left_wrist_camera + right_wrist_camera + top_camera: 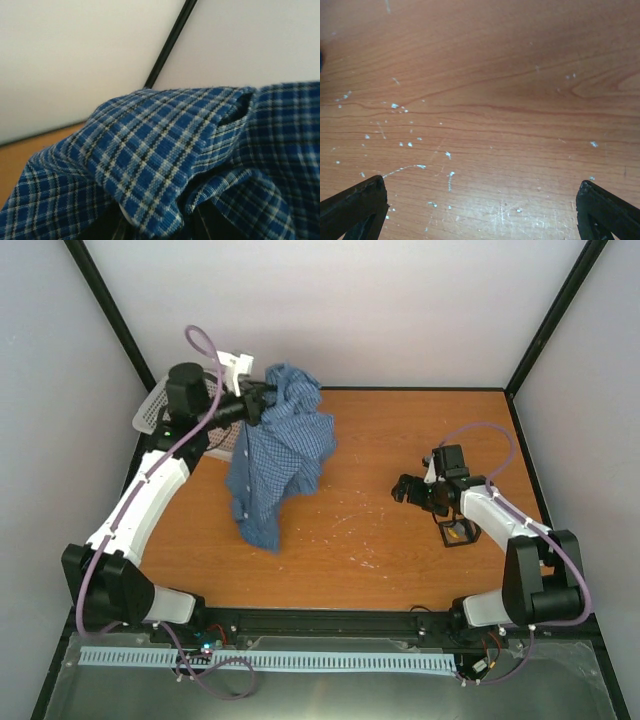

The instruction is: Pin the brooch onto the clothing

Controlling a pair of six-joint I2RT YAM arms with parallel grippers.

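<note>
The clothing (275, 460), a blue fine-checked shirt, hangs bunched above the left half of the table, its lower end reaching the wood. My left gripper (258, 400) is shut on its top, high at the back left. In the left wrist view checked cloth (150, 150) fills the lower part of the frame and hides the jaws. My right gripper (408, 490) hovers open over bare wood at the right. Its dark fingertips (355, 207) stand wide apart with nothing between them. I cannot make out the brooch in any view.
A small black square box (459, 532) lies open on the table just right of the right gripper. A white mesh basket (150, 415) sits at the back left corner behind the left arm. White walls with black frame posts enclose the table (380, 560).
</note>
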